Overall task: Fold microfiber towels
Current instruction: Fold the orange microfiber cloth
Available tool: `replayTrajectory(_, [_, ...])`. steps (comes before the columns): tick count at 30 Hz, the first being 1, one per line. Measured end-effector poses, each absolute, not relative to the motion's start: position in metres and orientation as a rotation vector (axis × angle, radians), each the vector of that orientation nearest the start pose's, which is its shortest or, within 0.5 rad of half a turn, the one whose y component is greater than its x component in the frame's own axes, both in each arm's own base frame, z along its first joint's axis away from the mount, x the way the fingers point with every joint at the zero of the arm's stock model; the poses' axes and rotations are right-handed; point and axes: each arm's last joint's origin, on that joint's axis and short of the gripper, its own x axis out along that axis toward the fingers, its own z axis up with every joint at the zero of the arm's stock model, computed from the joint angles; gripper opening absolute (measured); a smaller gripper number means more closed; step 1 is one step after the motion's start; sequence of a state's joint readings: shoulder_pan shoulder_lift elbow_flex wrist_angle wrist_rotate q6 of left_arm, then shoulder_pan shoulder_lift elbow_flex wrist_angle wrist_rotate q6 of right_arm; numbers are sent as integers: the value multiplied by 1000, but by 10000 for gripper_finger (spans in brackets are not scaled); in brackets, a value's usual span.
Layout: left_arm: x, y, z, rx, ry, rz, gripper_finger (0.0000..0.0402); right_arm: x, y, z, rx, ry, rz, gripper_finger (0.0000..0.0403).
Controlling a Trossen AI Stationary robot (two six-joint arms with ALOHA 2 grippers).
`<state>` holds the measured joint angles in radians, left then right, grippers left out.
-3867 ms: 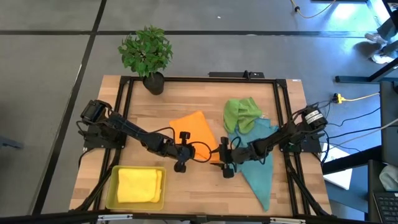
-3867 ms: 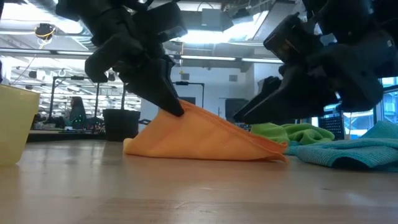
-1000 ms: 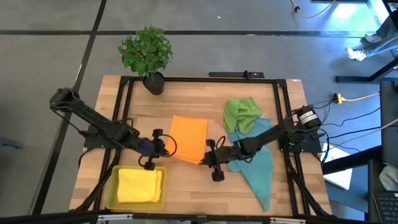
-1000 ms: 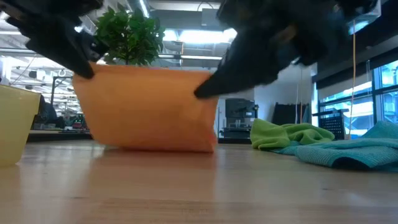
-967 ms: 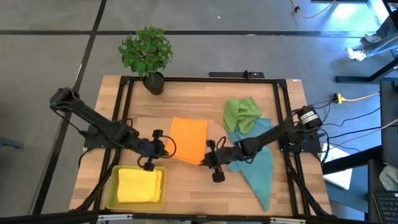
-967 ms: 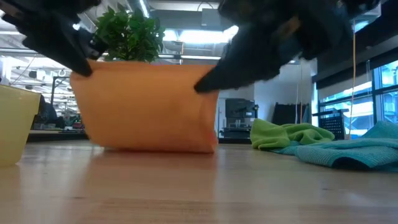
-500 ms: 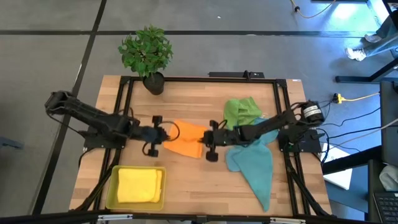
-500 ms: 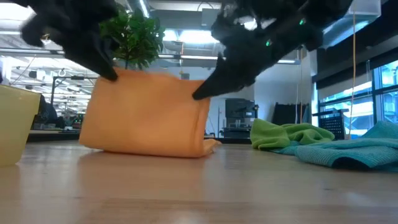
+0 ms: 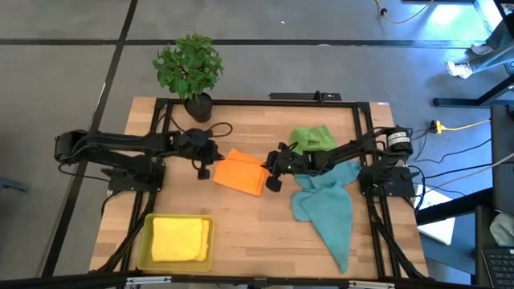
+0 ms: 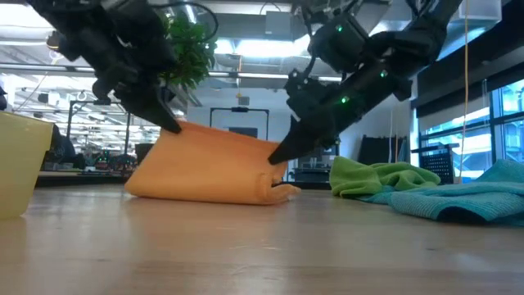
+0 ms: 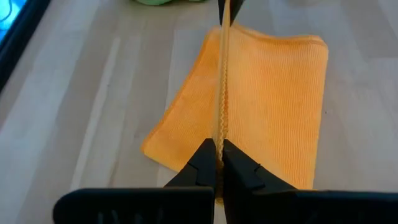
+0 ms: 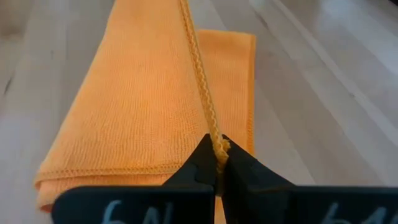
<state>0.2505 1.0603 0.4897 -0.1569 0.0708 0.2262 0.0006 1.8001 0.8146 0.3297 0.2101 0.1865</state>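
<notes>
An orange microfiber towel (image 9: 239,174) lies folded on the table's middle, and its top edge is raised between both grippers. My left gripper (image 9: 215,159) is shut on that edge's left end and my right gripper (image 9: 268,167) on its right end. In the low view the orange towel (image 10: 209,172) slopes from the held edge down to the table. A green towel (image 9: 312,138) and a teal towel (image 9: 325,205) lie crumpled on the table's right part. A yellow towel (image 9: 177,239) lies in the yellow tray (image 9: 144,245). My left gripper pinches the left corner of the towel's raised stitched edge (image 11: 219,140) between its two fingers, slanting down from the table's left. The edge runs taut and straight away to the other gripper. The cloth below it rests on the table. My right gripper pinches the right corner of the same raised edge (image 12: 213,142) between its two fingers, slanting down from the table's right. The edge stretches taut away from the fingers. The towel's lower layers (image 12: 143,124) lie flat on the table beneath it.
A potted plant (image 9: 189,71) stands at the far left corner of the table. The yellow tray sits at the near left corner. A black frame rail (image 9: 265,103) runs along the table's far edge. Bare wood (image 9: 249,241) shows near the front.
Both grippers have carried the held edge from the table's near side toward its far edge. The orange towel, which hung upright as a sheet, has folded over itself. It now lies low, while its bottom part has stayed on the table.
</notes>
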Motion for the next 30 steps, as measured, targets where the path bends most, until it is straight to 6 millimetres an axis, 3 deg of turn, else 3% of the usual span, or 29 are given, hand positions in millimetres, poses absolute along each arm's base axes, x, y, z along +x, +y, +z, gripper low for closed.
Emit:
replayTrajectory(12, [197,61,171,81,727,84,5,341,-3,120,164,666,-260,6])
replayTrajectory(23, [198,66,169,104,751,205,95,334,-1,112,205,733,-365,6])
replayTrajectory(30, [199,66,169,88,744,218,105,335,-3,113,187,722,-401,15])
